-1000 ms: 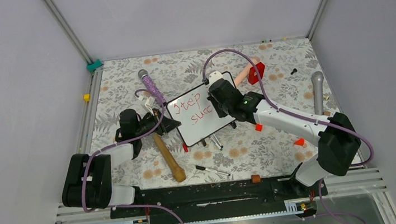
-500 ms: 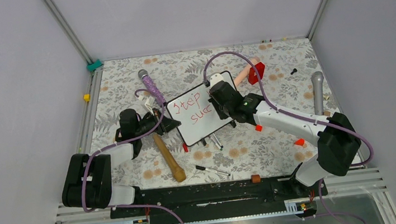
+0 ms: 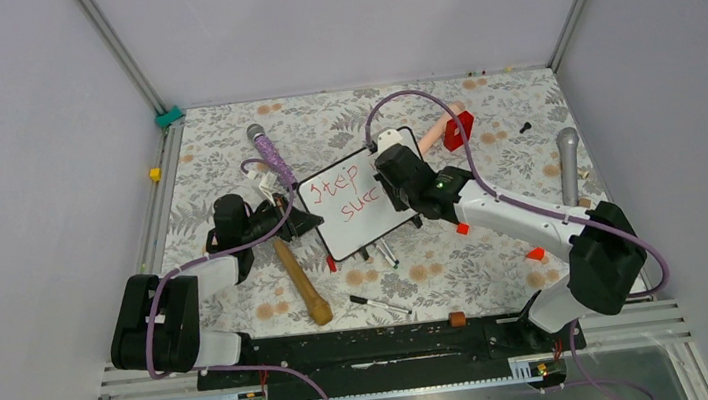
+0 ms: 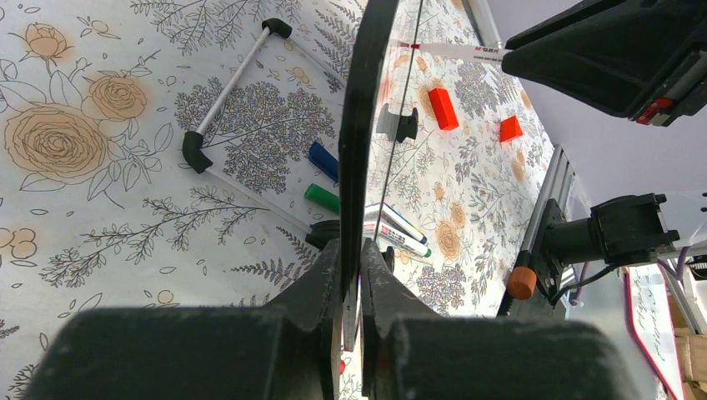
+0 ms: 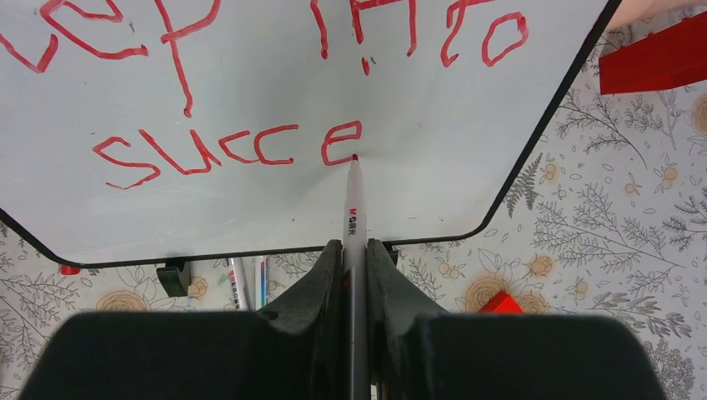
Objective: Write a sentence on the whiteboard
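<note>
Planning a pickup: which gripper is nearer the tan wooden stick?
Left. The left gripper clamps the black-framed whiteboard beside the wooden stick; the right gripper is across the board.

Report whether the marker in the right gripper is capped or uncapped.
Uncapped: the marker shows a bare red tip touching the whiteboard beside the red lettering.

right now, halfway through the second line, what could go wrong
The left gripper pinches only the thin edge of the whiteboard; pressure from the red marker may pivot or slip the board. The marker tip rests against the last "e" of the sentence; moving on without lifting could drag a stray line.
</note>
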Robot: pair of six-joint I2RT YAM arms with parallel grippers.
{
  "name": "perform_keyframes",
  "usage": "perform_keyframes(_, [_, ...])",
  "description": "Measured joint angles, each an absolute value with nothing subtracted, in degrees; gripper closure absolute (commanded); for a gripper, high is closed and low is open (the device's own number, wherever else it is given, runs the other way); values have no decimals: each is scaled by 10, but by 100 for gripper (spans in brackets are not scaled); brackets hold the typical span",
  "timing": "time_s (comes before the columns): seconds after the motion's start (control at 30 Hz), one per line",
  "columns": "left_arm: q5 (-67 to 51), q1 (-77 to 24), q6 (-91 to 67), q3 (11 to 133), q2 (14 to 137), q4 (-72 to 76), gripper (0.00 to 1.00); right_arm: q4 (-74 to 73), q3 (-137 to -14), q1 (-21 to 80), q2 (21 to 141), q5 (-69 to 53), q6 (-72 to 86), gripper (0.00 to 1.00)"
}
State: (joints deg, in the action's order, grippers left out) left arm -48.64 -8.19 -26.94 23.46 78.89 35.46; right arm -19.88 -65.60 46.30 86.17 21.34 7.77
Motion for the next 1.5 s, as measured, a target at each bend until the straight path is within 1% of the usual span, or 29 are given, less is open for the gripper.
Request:
perform_keyframes(0.4, [-486, -82, -269, 235, 789, 355, 100, -181, -645, 456, 801, 217, 77, 100])
perform_keyframes(1.5, [-486, -82, -269, 235, 789, 355, 100, -173, -655, 438, 849, 220, 77, 100])
